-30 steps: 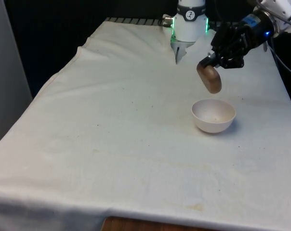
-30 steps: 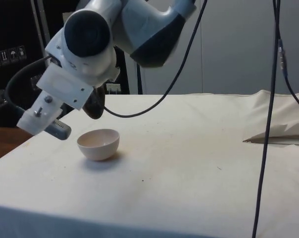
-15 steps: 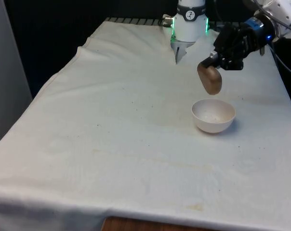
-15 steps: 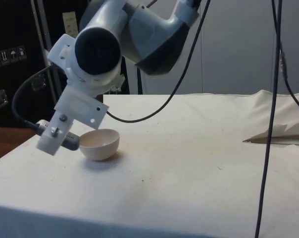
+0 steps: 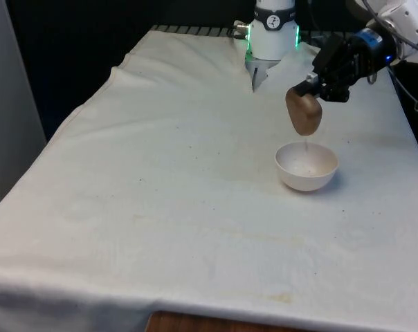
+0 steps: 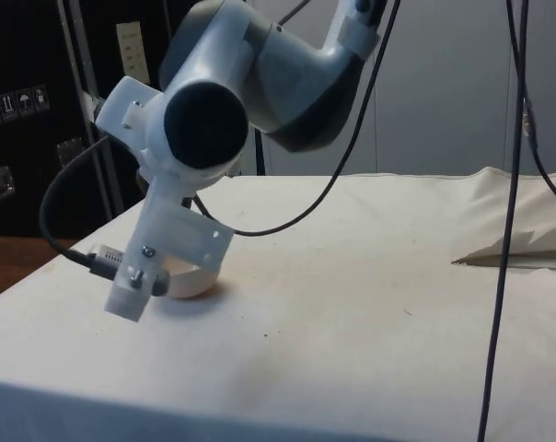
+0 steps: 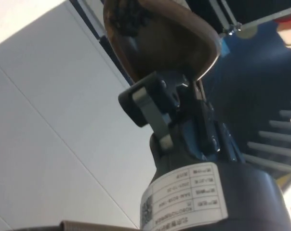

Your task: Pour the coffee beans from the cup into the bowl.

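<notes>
In the side view the robot's white arm (image 6: 232, 92) stands in front of most of the scene; it hides the cup and the gripper entirely, and only the lower edge of the white bowl (image 6: 191, 284) peeks out beneath the wrist; whether anything lies inside the bowl cannot be made out from there.

In the front view the black gripper (image 5: 313, 86) hangs above the table's far part on the front view's right, pinching the rim of a brown cup (image 5: 304, 112); the cup is tipped over with its mouth pointing down, directly above the bowl (image 5: 306, 166) and apart from it; a thin faint streak runs from the cup's mouth down into the bowl, too fine to tell single beans; no dark specks show inside the bowl.

In the wrist view the fingers (image 7: 150, 103) are pressed onto the cup's (image 7: 160, 38) wall, one inside the rim and one outside; dark coffee beans (image 7: 126, 19) cling near the mouth, partly cut off by the picture's edge.

The bowl rests on the white cloth (image 5: 167, 180).
</notes>
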Robot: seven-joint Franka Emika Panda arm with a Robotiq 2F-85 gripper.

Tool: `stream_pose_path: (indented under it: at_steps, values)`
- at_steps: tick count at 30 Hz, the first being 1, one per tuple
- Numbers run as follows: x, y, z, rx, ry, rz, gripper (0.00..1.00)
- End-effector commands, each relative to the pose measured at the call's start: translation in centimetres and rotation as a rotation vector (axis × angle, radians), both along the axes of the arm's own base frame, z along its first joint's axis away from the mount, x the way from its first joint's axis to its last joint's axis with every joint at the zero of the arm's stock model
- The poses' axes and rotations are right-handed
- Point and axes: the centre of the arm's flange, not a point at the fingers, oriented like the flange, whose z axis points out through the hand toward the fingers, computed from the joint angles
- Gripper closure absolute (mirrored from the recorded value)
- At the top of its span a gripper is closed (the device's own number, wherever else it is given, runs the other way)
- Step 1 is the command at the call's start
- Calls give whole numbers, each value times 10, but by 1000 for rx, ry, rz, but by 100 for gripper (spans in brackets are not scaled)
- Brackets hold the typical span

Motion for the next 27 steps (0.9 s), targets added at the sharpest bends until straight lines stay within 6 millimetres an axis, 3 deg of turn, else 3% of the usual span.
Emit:
stream_pose_path:
  at_steps: [1,27]
  values:
    - [-2,1,-1,-11,-5,8,100]
    - [-10,7,-11,-68,-23,28,100]
